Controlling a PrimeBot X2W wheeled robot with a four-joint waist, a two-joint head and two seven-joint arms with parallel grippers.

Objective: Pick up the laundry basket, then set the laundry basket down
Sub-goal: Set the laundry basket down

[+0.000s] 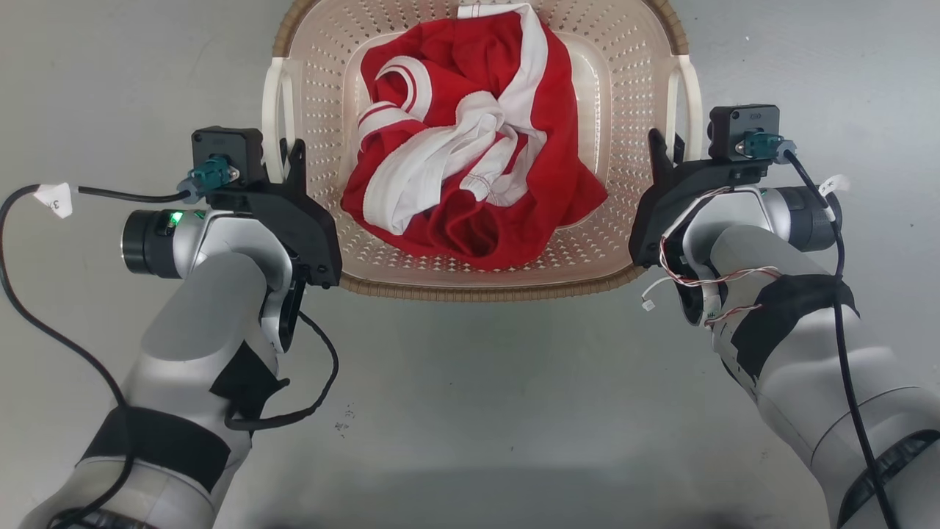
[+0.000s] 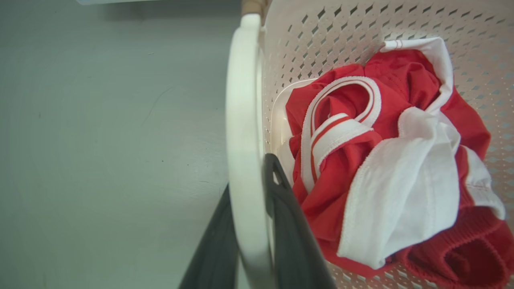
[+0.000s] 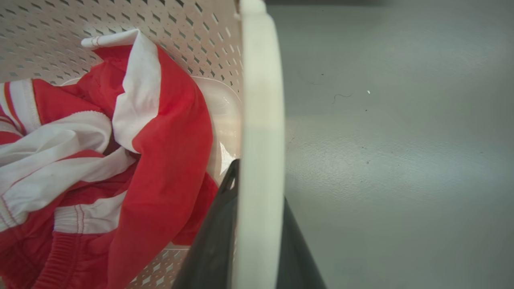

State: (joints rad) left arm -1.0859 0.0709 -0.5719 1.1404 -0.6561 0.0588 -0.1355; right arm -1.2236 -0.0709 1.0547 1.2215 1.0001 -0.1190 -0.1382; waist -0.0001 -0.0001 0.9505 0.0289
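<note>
Grey floor (image 1: 470, 411) lies below the laundry basket (image 1: 477, 283), which holds a crumpled red-and-white garment (image 1: 470, 147) and sits between the robot's 2 arms. The left claw (image 1: 290, 154) is closed narrowly around the basket's left white handle (image 1: 275, 95), 1 finger on each side. The right claw (image 1: 664, 143) clamps the right handle (image 1: 690, 88) likewise.

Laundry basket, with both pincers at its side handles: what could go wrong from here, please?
1. The left pincer grips only the thin left handle, and the right pincer only the right handle. The smooth plastic might slip between the fingers.
2. If one arm moves faster than the other, the laundry basket could tilt, and the heaped red and white garment might slide out.
</note>
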